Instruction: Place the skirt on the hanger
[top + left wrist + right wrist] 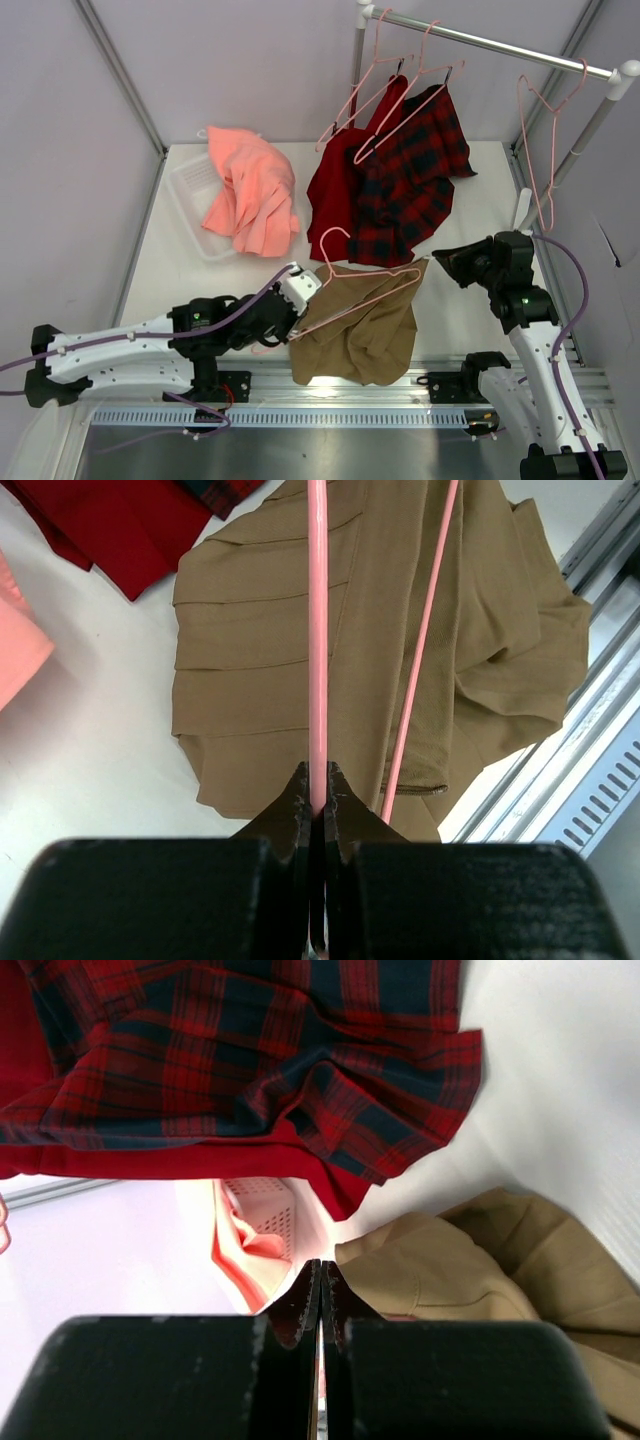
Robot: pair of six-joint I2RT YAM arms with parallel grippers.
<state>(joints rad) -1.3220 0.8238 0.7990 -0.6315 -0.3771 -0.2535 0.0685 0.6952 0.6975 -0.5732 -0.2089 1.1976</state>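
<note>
Left gripper (pixel 318 780) clenched tight on one thin wire of the pink hanger (pixel 318 630), fingertips pinched together around it. A second wire of the same hanger slanting alongside, both stretched over the pleated khaki skirt (pixel 260 670). Seen from above, skirt (pixel 355 335) spread on the white table (pixel 200 270) between the two arms, near edge reaching the metal frame at the front; hanger hook pointing towards the hanging clothes. Whether wire passes inside the cloth: impossible to tell. Right gripper (pixel 320 1275) closed on the skirt's far right corner. Beyond, a plaid garment (pixel 410 190) and a red garment (pixel 335 185) hung from a rail (pixel 490 42); a salmon-pink garment (pixel 255 195) heaped over a pale basket (pixel 190 180).
</note>
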